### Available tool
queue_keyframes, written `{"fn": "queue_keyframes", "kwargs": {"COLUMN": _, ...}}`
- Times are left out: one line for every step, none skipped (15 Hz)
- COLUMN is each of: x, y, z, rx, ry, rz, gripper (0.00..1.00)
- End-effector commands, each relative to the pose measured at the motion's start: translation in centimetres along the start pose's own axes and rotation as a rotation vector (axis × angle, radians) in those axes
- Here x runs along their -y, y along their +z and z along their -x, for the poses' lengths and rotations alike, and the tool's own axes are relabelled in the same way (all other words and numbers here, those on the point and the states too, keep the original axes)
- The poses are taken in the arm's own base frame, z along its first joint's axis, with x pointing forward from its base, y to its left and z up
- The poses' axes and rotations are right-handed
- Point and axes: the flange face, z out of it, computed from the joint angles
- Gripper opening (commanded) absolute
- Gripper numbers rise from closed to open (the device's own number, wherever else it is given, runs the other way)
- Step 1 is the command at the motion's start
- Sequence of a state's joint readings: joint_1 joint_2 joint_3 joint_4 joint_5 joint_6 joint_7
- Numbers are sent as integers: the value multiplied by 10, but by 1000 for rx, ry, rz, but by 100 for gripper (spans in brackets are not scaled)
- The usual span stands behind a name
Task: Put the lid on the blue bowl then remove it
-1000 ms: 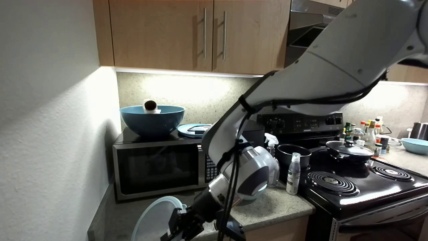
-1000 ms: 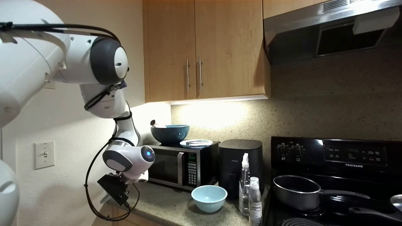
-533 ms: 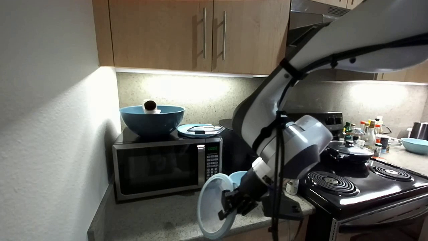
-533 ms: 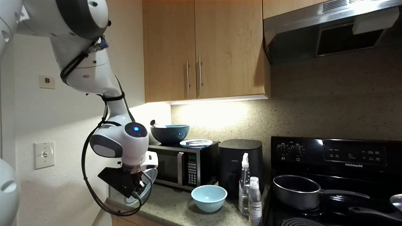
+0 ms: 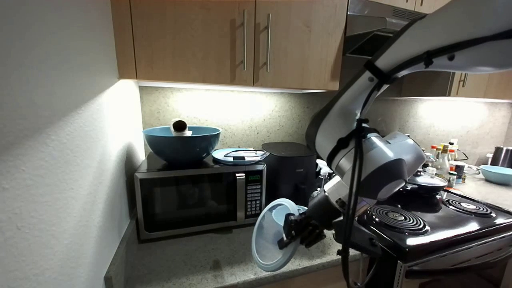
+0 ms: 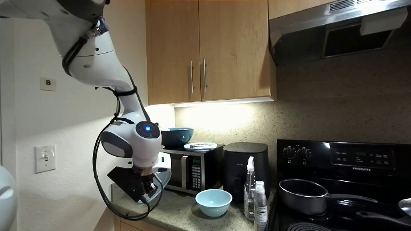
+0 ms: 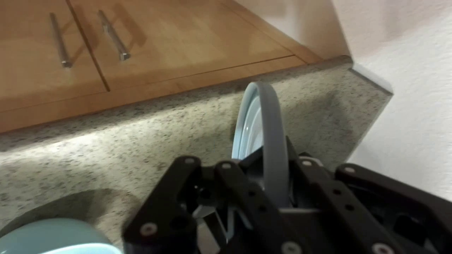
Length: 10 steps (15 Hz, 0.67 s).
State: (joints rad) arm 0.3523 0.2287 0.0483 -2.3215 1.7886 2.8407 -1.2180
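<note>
Lid (image 5: 266,242) shifted to lower centre in an exterior view, clasped by fingers (image 5: 291,227); likely covering step; next, level above bowl (image 6: 214,204).

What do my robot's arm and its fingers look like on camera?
The arm is white and rounded, with dark grey joint caps and a blue light. Black cables run along it, tied by black bands. The fingers are black, jointed links with silvery screw heads.
</note>
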Motion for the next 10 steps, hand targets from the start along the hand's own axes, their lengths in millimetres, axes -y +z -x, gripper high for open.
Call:
{"fn": "queue_keyframes", "kwargs": {"x": 15, "y": 17, "z": -9, "rx": -58, "ry": -49, "rz": -124, "gripper": 1}}
{"fn": "queue_keyframes", "kwargs": {"x": 15, "y": 14, "z": -15, "rx": -88, "ry": -56, "rz": -125, "gripper": 1}}
{"fn": "queue_keyframes", "kwargs": {"x": 14, "y": 13, "z": -19, "rx": -110, "ry": -57, "rz": -128, "gripper": 1}}
{"fn": "queue_keyframes", "kwargs": {"x": 10, "y": 9, "z": -26, "rx": -149, "ry": -59, "rz": -116, "gripper": 1}}
{"fn": "queue_keyframes", "kwargs": {"x": 6, "y": 5, "z": -32, "rx": -184, "ry": -63, "rz": -101, "gripper": 1}}
{"fn": "queue_keyframes", "kwargs": {"x": -2, "y": -5, "z": -44, "rx": -239, "ry": -74, "rz": -68, "gripper": 1}}
{"fn": "queue_keyframes", "kwargs": {"x": -11, "y": -12, "z": -50, "rx": -278, "ry": -70, "rz": -49, "gripper": 1}}
{"fn": "queue_keyframes", "kwargs": {"x": -21, "y": -21, "z": -55, "rx": -326, "ry": -50, "rz": -31, "gripper": 1}}
{"fn": "queue_keyframes", "kwargs": {"x": -26, "y": -17, "z": -44, "rx": -273, "ry": 29, "rz": -36, "gripper": 1}}
{"fn": "queue_keyframes", "kwargs": {"x": -20, "y": -11, "z": -53, "rx": -270, "ry": -35, "rz": -54, "gripper": 6}}
